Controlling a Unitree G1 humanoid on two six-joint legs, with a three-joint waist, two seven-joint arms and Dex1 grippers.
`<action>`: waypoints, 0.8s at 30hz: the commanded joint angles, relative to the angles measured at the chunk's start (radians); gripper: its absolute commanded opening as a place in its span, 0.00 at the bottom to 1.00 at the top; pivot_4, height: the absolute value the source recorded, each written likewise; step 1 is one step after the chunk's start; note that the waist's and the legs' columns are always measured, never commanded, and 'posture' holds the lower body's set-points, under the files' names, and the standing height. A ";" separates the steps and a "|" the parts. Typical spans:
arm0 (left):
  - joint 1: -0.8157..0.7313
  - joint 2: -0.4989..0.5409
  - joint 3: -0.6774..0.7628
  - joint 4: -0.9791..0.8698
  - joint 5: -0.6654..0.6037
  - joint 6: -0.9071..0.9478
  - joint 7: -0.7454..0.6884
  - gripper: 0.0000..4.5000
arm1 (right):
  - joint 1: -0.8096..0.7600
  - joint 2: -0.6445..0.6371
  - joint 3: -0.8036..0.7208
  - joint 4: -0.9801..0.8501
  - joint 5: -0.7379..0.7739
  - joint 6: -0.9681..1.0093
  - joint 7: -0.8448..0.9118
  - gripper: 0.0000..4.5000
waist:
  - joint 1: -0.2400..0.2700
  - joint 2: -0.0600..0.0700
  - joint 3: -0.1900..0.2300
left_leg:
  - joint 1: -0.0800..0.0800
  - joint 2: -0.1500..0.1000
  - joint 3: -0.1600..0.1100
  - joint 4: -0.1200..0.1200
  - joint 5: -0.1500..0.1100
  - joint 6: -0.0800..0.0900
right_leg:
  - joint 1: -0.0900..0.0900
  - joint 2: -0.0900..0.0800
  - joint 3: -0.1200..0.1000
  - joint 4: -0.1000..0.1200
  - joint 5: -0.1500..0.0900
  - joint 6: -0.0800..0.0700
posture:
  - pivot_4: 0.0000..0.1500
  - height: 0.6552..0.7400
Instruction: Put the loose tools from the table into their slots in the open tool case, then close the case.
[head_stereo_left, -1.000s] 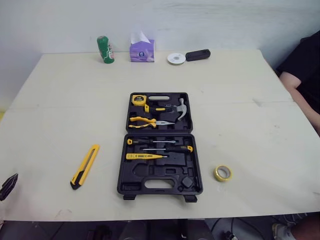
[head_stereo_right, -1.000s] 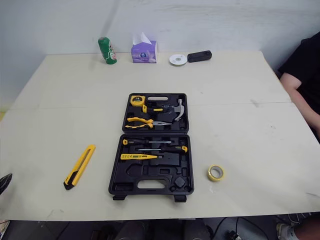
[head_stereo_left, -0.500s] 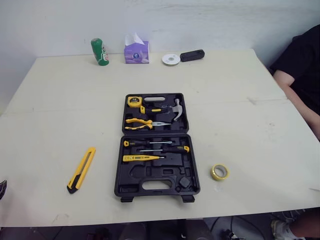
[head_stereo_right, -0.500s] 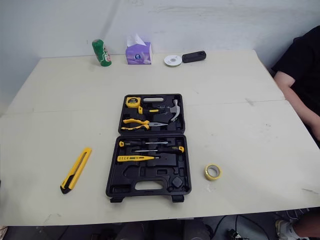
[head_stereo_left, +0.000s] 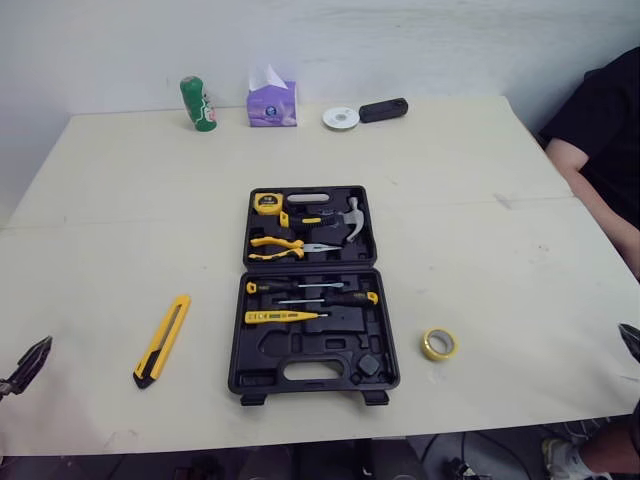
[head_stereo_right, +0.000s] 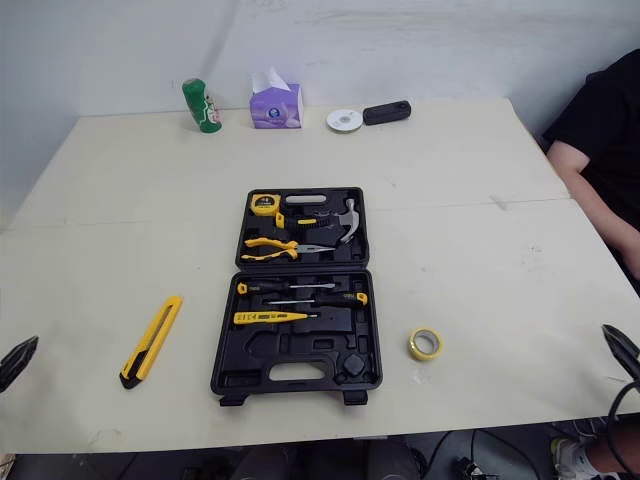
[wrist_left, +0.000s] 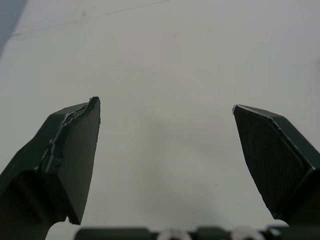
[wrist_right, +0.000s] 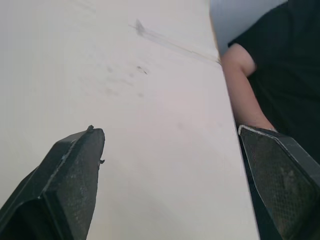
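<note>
Take the case as the middle of the dial, twelve toward the far wall. Out at eight o'clock, at the near left edge of the table (head_stereo_left: 120, 220), the left gripper (wrist_left: 165, 106) hangs with its fingers spread wide and nothing between them, bare tabletop beneath. Closer in on the same bearing lies the yellow knife (head_stereo_left: 163, 339), loose, slanted, black tip toward the near edge, well apart from the gripper. That looks like the left arm's first pick. To do it well, I'd turn the wrist to match the slant, come down over the middle of the handle and pinch across its narrow width, so it doesn't pivot when lifted.

Centre now: the tool case (head_stereo_left: 238, 330) lies open and flat, with hammer, pliers and screwdrivers seated and empty hollows in the near half. I can't tell which one takes the knife.

At four o'clock, just beside the case, sits the roll of tape (head_stereo_left: 439, 344). Farther out that way the right gripper (wrist_right: 170, 130) is parted too, empty, at the table's right edge, near a seated person's arm (wrist_right: 240, 85). Mind that arm.
</note>
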 joint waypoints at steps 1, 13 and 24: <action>0.003 -0.007 -0.002 -0.086 -0.042 0.033 -0.004 1.00 | -0.006 0.018 0.024 -0.140 0.050 0.061 0.027 1.00 | 0.002 0.000 0.000 | 0.000 0.000 0.000 0.000 0.000 0.000 | 0.000 0.000 0.000 0.000 0.000 0.000 | 1.00 1.00; 0.117 -0.076 -0.176 -0.533 -0.108 0.328 0.092 1.00 | -0.183 0.107 0.301 -0.637 0.163 0.294 0.104 1.00 | 0.009 0.000 0.001 | -0.002 0.000 0.000 0.000 0.000 0.000 | -0.002 0.001 0.000 0.000 0.000 0.000 | 1.00 1.00; 0.036 -0.074 -0.275 -0.775 -0.135 0.787 0.418 1.00 | -0.264 0.207 0.565 -0.938 0.205 0.374 0.190 1.00 | 0.013 -0.003 0.002 | -0.005 0.000 -0.004 0.002 0.000 -0.001 | -0.003 0.001 -0.003 -0.001 0.000 0.000 | 1.00 1.00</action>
